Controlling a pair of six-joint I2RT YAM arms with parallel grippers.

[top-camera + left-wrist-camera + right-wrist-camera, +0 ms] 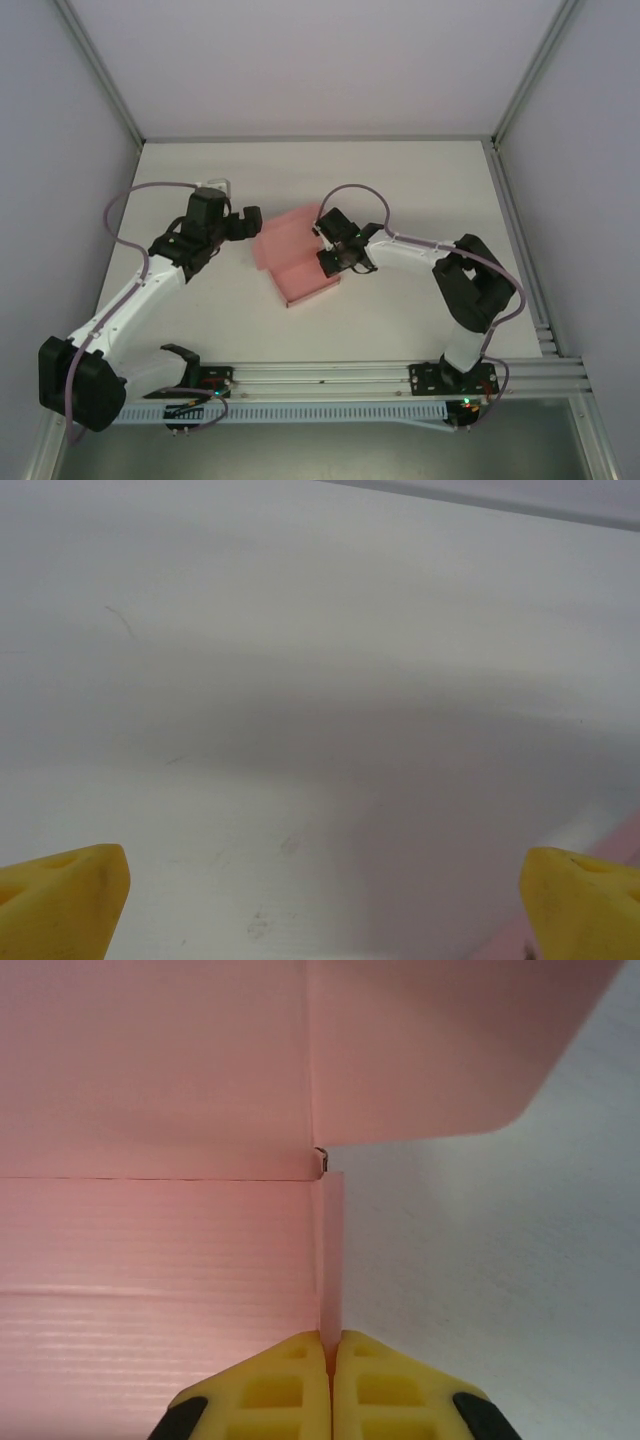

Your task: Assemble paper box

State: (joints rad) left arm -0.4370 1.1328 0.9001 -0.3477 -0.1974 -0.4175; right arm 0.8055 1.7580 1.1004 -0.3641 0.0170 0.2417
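The pink paper box [292, 262] lies partly folded in the middle of the white table [400, 180], with flaps spread and one side wall raised. My right gripper [331, 250] is at the box's right side. In the right wrist view its yellow fingers [290, 1390] are shut on the thin upright side wall [331, 1250] of the paper box [160, 1260]. A rounded flap [440, 1050] stands beyond it. My left gripper [246, 222] hovers just left of the box, open. Its yellow fingertips [65, 900] stand wide apart over bare table, and a pink edge [625, 838] shows at the lower right.
Grey enclosure walls [60, 150] surround the table. An aluminium rail [330, 375] runs along the near edge between the arm bases, and another frame rail [522, 255] lines the right side. Bare table lies behind and to either side of the box.
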